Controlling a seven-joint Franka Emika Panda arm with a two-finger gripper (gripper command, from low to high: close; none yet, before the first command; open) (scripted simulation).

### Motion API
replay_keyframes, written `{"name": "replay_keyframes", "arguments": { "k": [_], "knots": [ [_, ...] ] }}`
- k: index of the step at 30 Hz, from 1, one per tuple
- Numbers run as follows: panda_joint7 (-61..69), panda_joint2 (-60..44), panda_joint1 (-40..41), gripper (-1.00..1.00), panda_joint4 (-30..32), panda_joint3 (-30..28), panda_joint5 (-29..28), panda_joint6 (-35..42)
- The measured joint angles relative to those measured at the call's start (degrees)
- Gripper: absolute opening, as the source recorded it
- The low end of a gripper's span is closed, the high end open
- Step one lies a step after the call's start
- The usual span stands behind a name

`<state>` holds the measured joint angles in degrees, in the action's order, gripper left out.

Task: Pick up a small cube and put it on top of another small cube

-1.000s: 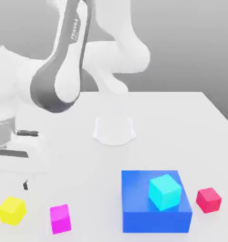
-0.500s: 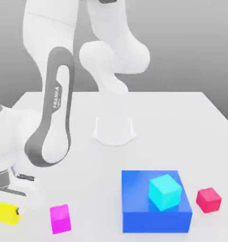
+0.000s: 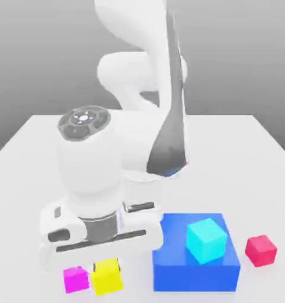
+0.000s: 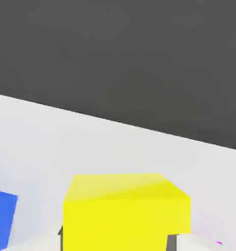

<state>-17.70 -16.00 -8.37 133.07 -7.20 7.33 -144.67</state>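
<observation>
Gripper [image 3: 106,267] is clamped shut on the small yellow cube [image 3: 107,276], and from my seat I see that cube just beside the magenta cube [image 3: 75,279], on its right in the exterior view, near the front edge of the white counter [image 3: 251,148]. Whether the two cubes touch, or whether the yellow one rests on the counter, I cannot tell. My hand view has the yellow cube [image 4: 125,211] pressed between the finger pads [image 4: 188,242], with a sliver of the blue block [image 4: 2,218] off to one side.

Panda's arm [image 3: 168,118] arches up from the far side of the counter and folds forward and down, so the wrist sits low over the cubes with the hand pointing straight down, its wide white body lying across the view.

Right of the hand stands the big blue block [image 3: 195,269] carrying a cyan cube [image 3: 206,239], and the red cube [image 3: 261,250] lies further right.
</observation>
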Motion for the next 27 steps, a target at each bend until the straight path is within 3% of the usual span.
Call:
{"name": "replay_keyframes", "arguments": {
  "k": [6,10,15,16,22,27],
  "knots": [
    [-0.63,4.07,-9.51,-1.00,3.35,7.95,-3.93,0.05],
    [-2.62,8.77,-16.68,-1.00,9.64,14.22,-7.94,-4.27],
    [-5.43,1.47,-19.31,-1.00,10.97,13.88,-11.87,-13.66],
    [-5.71,0.36,-19.53,1.00,10.92,13.62,-12.27,-14.75],
    [-5.86,-0.20,-19.61,1.00,10.89,13.51,-12.48,-15.30],
    [-3.89,7.64,-18.94,1.00,11.45,14.73,-9.78,-8.12]
  ]
}}
